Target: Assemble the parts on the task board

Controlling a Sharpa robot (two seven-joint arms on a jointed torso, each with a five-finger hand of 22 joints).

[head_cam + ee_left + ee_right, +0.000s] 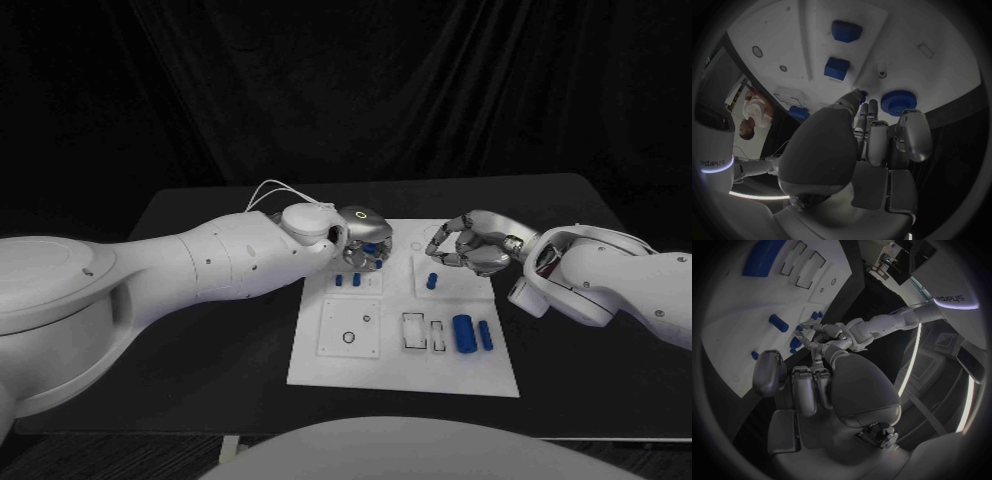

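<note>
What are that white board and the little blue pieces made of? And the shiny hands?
The board looks like matte white plastic: flat, even, no glare. The blue pieces look like moulded plastic, uniform in colour with a soft sheen. The left hand seems metal or metallic-coated plastic: smooth silver-grey shells; I can't tell which.

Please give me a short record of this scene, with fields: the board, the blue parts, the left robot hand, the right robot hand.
board: white task board in the middle of the black table
blue parts: large blue cylinder with a thinner blue bar beside it, near the board's right edge; three small blue pegs further back; blue gear by the left fingers
left robot hand: over the board's far left part, fingers at a blue part; grip cannot be told
right robot hand: over the board's far right part, fingers curled; it holds nothing
</note>
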